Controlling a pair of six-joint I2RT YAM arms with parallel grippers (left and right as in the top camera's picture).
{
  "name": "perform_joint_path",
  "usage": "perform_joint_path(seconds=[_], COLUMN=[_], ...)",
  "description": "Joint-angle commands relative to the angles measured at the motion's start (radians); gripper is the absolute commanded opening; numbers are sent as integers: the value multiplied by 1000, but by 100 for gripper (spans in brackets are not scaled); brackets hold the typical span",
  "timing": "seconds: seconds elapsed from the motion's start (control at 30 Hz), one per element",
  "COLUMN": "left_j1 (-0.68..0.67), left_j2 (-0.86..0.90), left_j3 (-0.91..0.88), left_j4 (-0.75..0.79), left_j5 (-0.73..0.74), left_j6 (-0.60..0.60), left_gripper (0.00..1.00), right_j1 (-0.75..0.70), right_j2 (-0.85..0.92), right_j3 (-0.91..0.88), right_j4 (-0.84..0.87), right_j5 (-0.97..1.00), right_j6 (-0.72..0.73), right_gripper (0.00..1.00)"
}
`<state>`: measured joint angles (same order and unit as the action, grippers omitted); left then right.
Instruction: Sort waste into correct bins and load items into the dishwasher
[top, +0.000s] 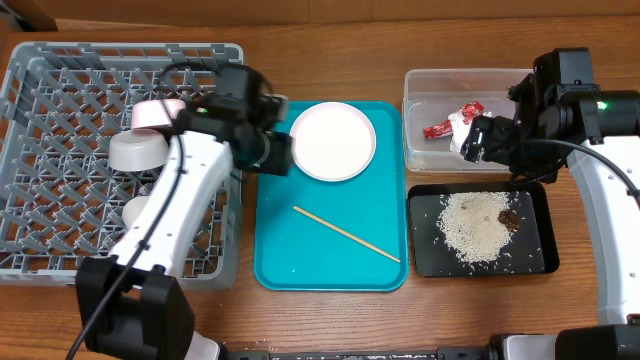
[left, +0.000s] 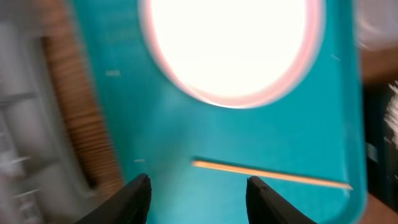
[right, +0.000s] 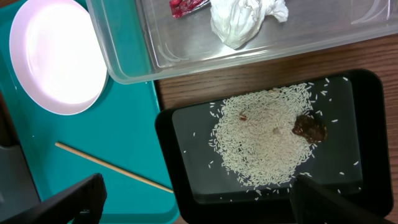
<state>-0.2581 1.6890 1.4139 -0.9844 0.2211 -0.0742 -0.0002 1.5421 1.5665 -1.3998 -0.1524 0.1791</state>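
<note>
Overhead, the white plate (top: 333, 140) is seen at the teal tray's (top: 285, 255) upper end, rim near the top edge, with the chopstick (top: 345, 233) laid slantwise below and bare teal shown at the lower left. The left gripper (left: 198, 190) is held open and empty at the tray's upper left edge, between plate and grey crate (top: 60, 80). The right gripper (right: 196, 193) is spread wide, nothing grasped, at the lower right corner of the clear tub (top: 420, 85), where red wrapper (top: 437, 129) and tissue (top: 466, 118) are lodged; rice (top: 472, 230) and brown scrap (top: 509, 218) are spread on the black tray (top: 425, 262) just below.

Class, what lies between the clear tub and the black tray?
Nothing but a bare strip of wooden table separates the clear tub from the black tray, seen most plainly in the right wrist view.
</note>
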Motion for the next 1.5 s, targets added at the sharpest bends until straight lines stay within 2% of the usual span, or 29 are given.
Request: perform_joint_path(seconds=[0.0,0.13,0.23,0.33,0.47,0.6,0.7,0.9,0.93,0.97,1.1,1.17,1.3,1.47], left_j1=[-100,-190,-252,-334,-379,-396,-398,-398,-398,-397,-394,-386,-348,-271], left_j2=[-21,-21,-21,-19,-8,16,50,143,158,171,179,173,159,121], left_j3=[-37,-103,-167,-272,-347,-379,-379,-379,-379,-379,-377,-375,-375,-372], left_j4=[-4,2,55,177,290,312,330,387,393,396,393,391,383,349], left_j5=[-10,-100,-98,-101,-142,-170,-170,-159,-145,-140,-135,-135,-137,-140], left_j6=[-96,-402,-552,-715,-787,-849,-855,-871,-873,-874,-876,-876,-872,-868], left_gripper=[51,51,57,57,58,58,63,62,61,55,20,11,4,4], right_j1=[-2,-2,-2,-2,-2,-2,-2,-2,-2,-2,-2,-2,-2,-2], right_j2=[-6,-6,-6,-6,-6,-6,-6,-6,-6,-6,-6,-6,-6,-6], right_j3=[6,6,6,6,6,6,6,6,6,6,6,6,6,6], right_j4=[3,3,3,2,3,2,3,2,2,2,2,2,2,2], right_j5=[6,6,5,6,5,5,6,6,6,6,6,6,6,6], right_j6=[-5,-5,-5,-5,-5,-5,-5,-5,-5,-5,-5,-5,-5,-5], right_gripper=[96,96,96,96,96,96,96,96,96,96,96,96,96,96])
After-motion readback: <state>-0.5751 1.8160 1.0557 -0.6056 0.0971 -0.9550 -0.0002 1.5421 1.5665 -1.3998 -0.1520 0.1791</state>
